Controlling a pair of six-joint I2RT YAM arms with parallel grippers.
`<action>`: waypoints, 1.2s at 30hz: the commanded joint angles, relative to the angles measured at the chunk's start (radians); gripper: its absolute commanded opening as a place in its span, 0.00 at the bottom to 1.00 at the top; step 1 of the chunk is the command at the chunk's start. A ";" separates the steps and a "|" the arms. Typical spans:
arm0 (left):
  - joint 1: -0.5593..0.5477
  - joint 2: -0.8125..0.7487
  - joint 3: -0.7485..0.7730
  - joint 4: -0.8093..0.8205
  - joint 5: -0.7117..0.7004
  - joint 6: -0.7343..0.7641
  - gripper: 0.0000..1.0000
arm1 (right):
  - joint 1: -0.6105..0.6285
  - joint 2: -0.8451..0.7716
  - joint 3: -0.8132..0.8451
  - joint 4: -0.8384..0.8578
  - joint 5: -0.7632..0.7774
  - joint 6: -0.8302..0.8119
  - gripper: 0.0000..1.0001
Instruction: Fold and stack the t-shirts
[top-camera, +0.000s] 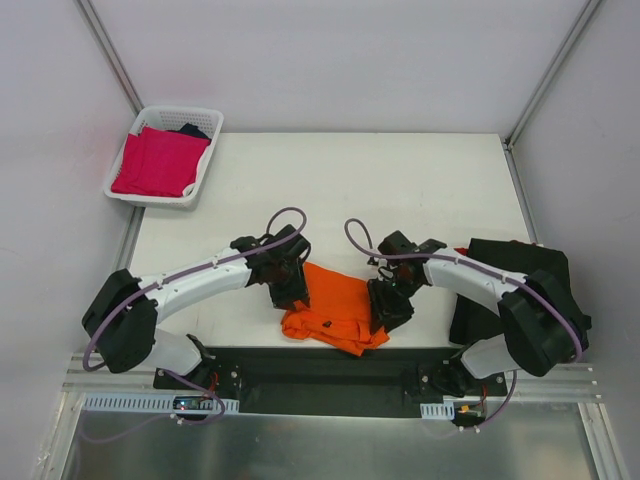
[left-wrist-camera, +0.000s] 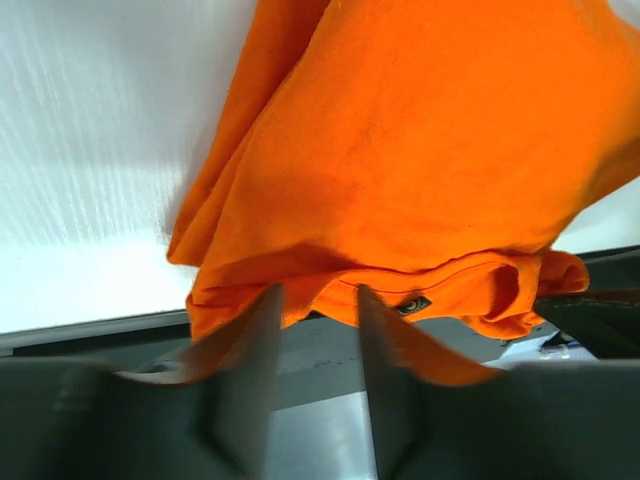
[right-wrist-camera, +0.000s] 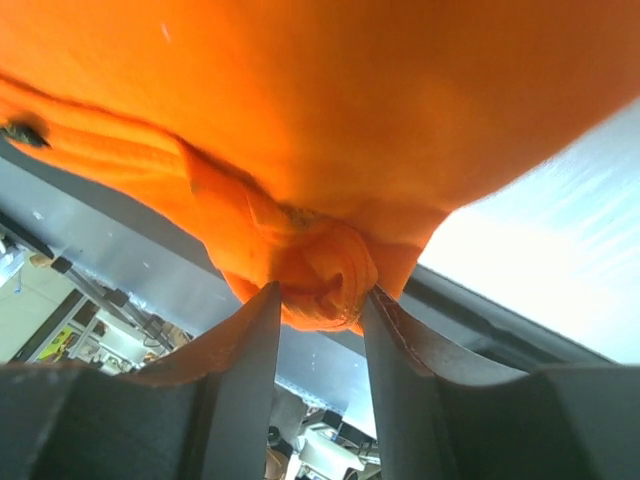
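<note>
Centrally, at the table's (top-camera: 400, 190) near edge, lies the bright orange t-shirt (top-camera: 335, 300), crumpled into loose folds, with its lowest folds reaching that edge. It sits between the two grippers, one on each side of it.

The right gripper (right-wrist-camera: 320, 295) is at the shirt's right side. In the right wrist view a bunched wad of orange cloth sits between its fingertips, but these jaws are still part open around the orange t-shirt, not yet clamped.

The left gripper (left-wrist-camera: 318, 300) is at the shirt's left side. In the left wrist view its jaws stand narrowly apart with the shirt's hem right at their tips. Whether they are pinching the cloth I cannot tell.

Further out, a heap of black t-shirts (top-camera: 515, 280) lies at the right edge of the table, partly hanging over it, beside the right arm. A little red trim shows at the heap's far left corner.

Off the far left corner of the table stands a white lattice basket (top-camera: 205, 120). A folded magenta-pink t-shirt (top-camera: 155, 162) fills most of it, and a piece of black cloth (top-camera: 192, 130) shows in the basket behind the pink shirt.
</note>
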 joint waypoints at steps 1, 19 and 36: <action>-0.009 -0.041 -0.028 -0.017 -0.006 -0.011 0.49 | 0.005 0.054 0.076 0.012 0.030 -0.037 0.41; -0.009 -0.022 -0.020 -0.008 0.008 0.009 0.12 | 0.129 -0.055 0.258 -0.106 -0.049 0.035 0.04; -0.020 -0.274 -0.254 -0.014 0.048 -0.047 0.02 | 0.252 -0.328 0.139 -0.510 -0.095 -0.017 0.74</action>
